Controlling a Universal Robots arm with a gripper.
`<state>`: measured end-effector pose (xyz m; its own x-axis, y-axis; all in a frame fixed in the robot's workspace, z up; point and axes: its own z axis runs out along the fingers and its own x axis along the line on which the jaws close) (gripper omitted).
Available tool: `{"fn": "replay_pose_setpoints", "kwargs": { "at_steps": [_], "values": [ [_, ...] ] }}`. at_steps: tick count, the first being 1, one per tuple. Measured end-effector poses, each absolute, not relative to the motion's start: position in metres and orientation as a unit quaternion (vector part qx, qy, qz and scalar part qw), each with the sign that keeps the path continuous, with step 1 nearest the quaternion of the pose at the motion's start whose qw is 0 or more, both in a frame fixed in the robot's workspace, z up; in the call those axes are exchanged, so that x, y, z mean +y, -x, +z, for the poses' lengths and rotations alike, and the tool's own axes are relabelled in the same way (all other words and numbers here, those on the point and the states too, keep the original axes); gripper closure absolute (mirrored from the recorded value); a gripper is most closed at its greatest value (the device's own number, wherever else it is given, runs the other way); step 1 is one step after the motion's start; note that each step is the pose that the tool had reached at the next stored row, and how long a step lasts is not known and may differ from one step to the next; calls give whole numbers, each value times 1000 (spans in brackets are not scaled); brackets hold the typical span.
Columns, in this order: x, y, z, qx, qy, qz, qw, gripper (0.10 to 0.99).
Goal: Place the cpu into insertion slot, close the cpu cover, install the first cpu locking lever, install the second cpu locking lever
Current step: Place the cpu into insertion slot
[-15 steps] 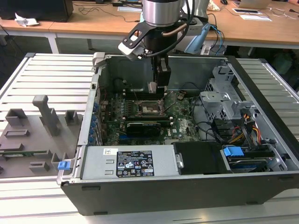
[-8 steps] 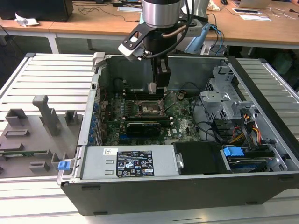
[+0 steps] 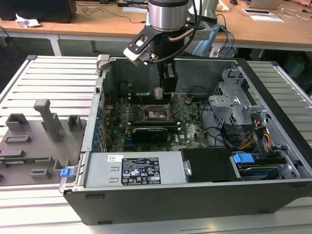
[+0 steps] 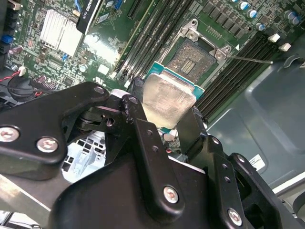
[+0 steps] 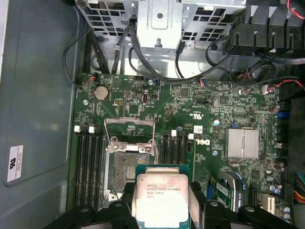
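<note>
Between the fingers of my end effector, clamped on its opposite edges, hangs the cpu, the open insertion slot just below and aside; I judge it light, stiff, fragile underneath.

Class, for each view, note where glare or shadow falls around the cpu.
Second wrist view: glare whitens the cpu top, held in the gripper. First wrist view: glare whitens the lower part of the cpu top, the insertion slot dim. Exterior view: the computer case interior is darker than the pale table around it.
</note>
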<state>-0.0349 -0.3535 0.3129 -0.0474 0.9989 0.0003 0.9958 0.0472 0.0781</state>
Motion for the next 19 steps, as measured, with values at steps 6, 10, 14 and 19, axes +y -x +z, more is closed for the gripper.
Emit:
{"fn": "replay_pose_setpoints", "kwargs": {
  "at_steps": [6,10,14,19],
  "values": [
    [-354,35,306,723,-690,28,26,561],
    [-353,35,299,723,-690,28,26,561],
    [-353,35,293,723,-690,28,26,561],
    [-353,35,287,723,-690,28,26,561]
  ]
}}
